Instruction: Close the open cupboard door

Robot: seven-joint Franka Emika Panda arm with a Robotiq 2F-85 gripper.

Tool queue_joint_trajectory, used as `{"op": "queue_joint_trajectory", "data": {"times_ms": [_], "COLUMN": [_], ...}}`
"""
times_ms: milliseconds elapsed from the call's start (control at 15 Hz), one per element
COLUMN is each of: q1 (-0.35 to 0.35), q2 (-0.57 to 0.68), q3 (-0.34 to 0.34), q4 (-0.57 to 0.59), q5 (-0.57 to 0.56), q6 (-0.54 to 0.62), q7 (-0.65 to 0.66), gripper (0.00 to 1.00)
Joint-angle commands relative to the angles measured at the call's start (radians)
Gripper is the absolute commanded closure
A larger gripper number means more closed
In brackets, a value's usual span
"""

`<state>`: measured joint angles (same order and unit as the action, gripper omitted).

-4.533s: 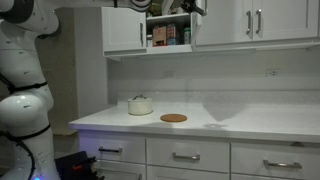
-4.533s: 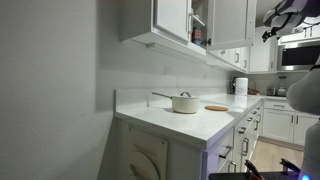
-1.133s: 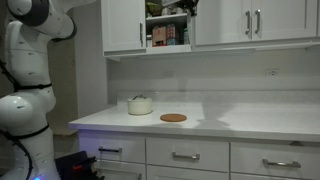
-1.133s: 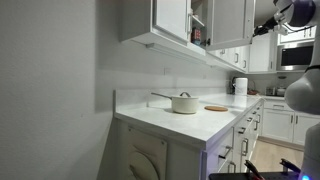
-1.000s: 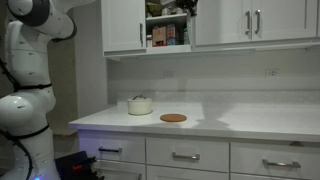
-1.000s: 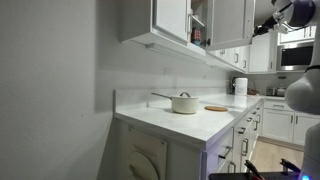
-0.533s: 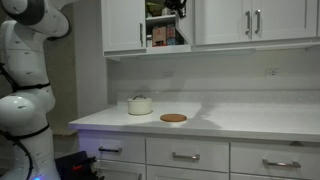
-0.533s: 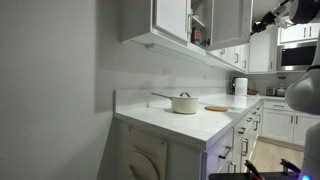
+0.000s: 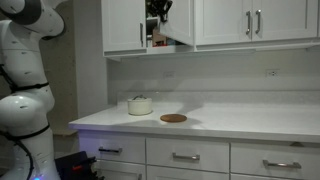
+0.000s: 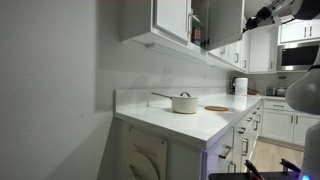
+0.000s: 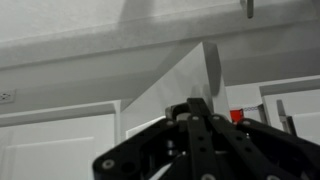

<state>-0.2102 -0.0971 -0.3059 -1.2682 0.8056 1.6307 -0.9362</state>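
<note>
Door: the open cupboard door (image 9: 178,26) is half-swung, top centre of frame.
Contact: the end effector (image 9: 158,10) is beside its outer face; open or closed, I cannot tell.
Risk: a glancing push may slip off the free edge; excess force could slam it.

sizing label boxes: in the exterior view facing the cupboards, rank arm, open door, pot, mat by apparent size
1. arm
2. open door
3. pot
4. mat, about as wide as the pot but seen flatter
</note>
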Motion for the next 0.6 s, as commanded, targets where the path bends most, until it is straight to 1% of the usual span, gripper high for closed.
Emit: {"op": "queue_joint_trajectory", "data": {"times_ms": [0, 67, 267, 333, 400, 533], "q1": [0.036, 0.042, 0.073, 0.091, 0.102, 0.127], "q2": [0.027, 0.020, -0.028, -0.049, -0.058, -0.075], "q3": [0.027, 0.027, 0.051, 0.083, 0.102, 0.154], "q4": [-0.010, -0.035, -0.192, -0.257, -0.285, -0.332], "q5": [0.070, 0.107, 0.221, 0.234, 0.246, 0.272], "q6": [-0.020, -0.029, 0.052, 0.120, 0.127, 0.187], "q7": [-0.042, -0.071, -0.161, -0.185, -0.210, -0.236], "gripper": [1.00, 1.00, 1.00, 1.00, 1.00, 1.00]}}
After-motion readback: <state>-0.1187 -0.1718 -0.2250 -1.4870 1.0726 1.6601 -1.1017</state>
